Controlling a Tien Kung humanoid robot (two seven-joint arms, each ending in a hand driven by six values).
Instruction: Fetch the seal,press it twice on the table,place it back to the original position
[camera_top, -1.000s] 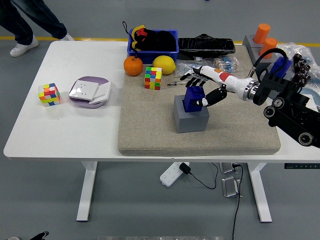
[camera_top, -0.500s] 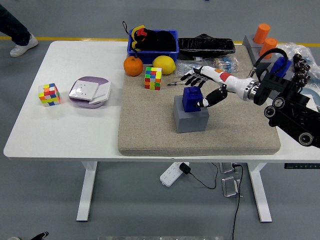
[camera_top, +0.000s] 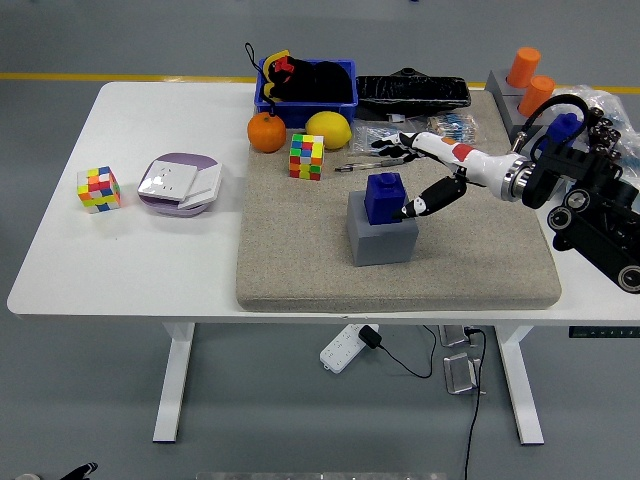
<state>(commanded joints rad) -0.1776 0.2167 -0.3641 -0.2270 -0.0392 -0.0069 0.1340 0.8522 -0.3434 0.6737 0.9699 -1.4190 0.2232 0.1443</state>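
Note:
The seal (camera_top: 384, 196) is a dark blue block standing upright on a grey cube base (camera_top: 381, 237) in the middle of the beige mat (camera_top: 300, 270). My right hand (camera_top: 408, 178) comes in from the right and is open just right of the seal. Its fingers (camera_top: 392, 150) are spread behind the seal and its thumb (camera_top: 420, 203) points at the seal's right side. It holds nothing. Only the fingertips of my left hand are in view, at the bottom left edge.
A Rubik's cube (camera_top: 306, 156), an orange (camera_top: 266, 131) and a lemon (camera_top: 328, 129) lie at the mat's back left. A blue bin (camera_top: 306, 84) and a black case (camera_top: 412, 92) sit behind. Another cube (camera_top: 98, 189) and a purple box (camera_top: 180, 184) lie on the table's left. Orange cylinders (camera_top: 530, 80) stand at the back right.
My right hand has let go of the seal and drawn back to the right with its fingers opening. The seal stays on its grey base. A person's legs at the top left have left the view.

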